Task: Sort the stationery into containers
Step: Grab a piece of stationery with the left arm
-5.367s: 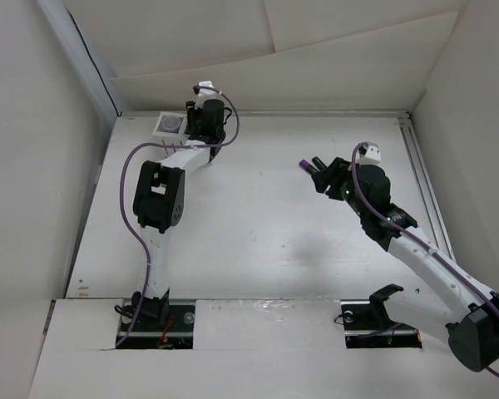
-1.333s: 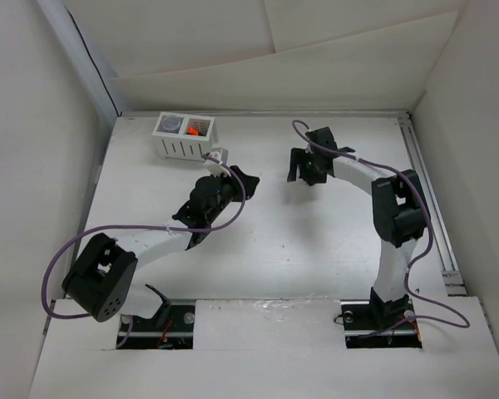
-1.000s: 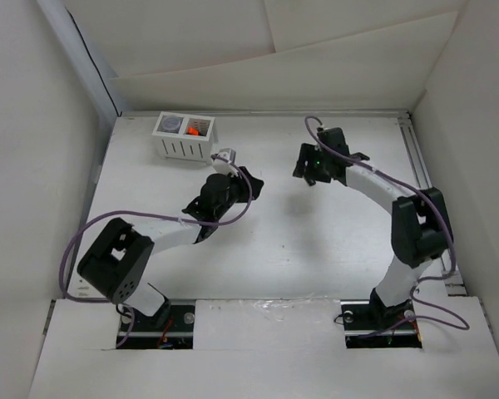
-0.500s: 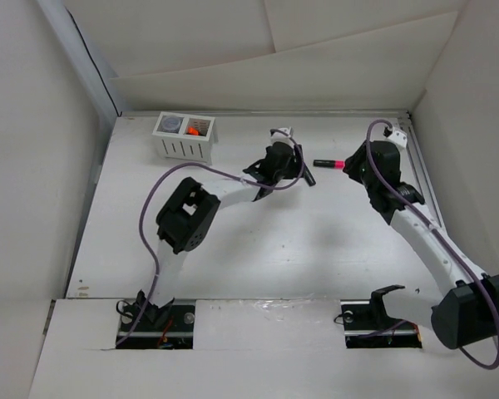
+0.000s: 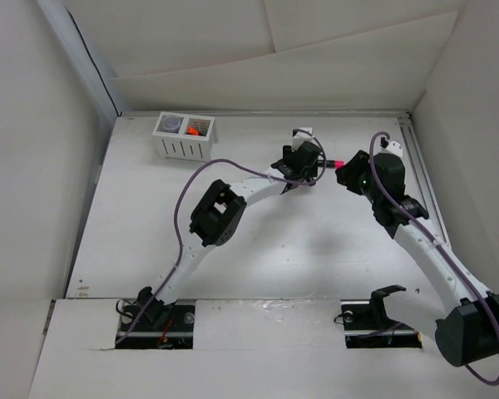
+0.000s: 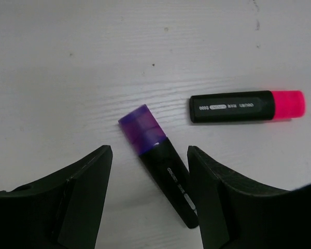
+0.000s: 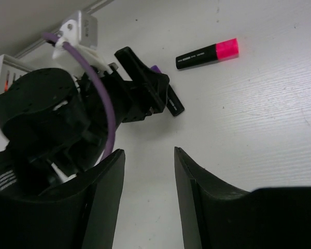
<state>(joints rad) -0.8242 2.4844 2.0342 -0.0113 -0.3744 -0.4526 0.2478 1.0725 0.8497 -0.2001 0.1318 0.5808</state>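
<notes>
The white two-compartment organiser [image 5: 184, 148] stands at the far left; a round grey-blue roll [image 5: 173, 125] lies in its left compartment and an orange piece [image 5: 195, 129] in its right. The clear-purplish piece cannot be made out. My left gripper [image 6: 149, 153] is open, jaws either side of a purple-capped black highlighter [image 6: 163, 166] lying on the table, not closed on it. A pink-capped black highlighter [image 6: 247, 106] lies just beyond. My right gripper [image 7: 147, 155] is open and empty, high over the table, close to the left gripper [image 5: 308, 169].
The two grippers are close together at the far middle of the table [image 5: 258, 241]; the right gripper [image 5: 350, 176] is just right of the pink highlighter [image 5: 331, 164]. A rail [image 5: 420, 174] runs along the right edge. White walls enclose the table.
My left gripper has moved right, from beside the organiser to over the purple highlighter. My right gripper has shifted slightly right.
</notes>
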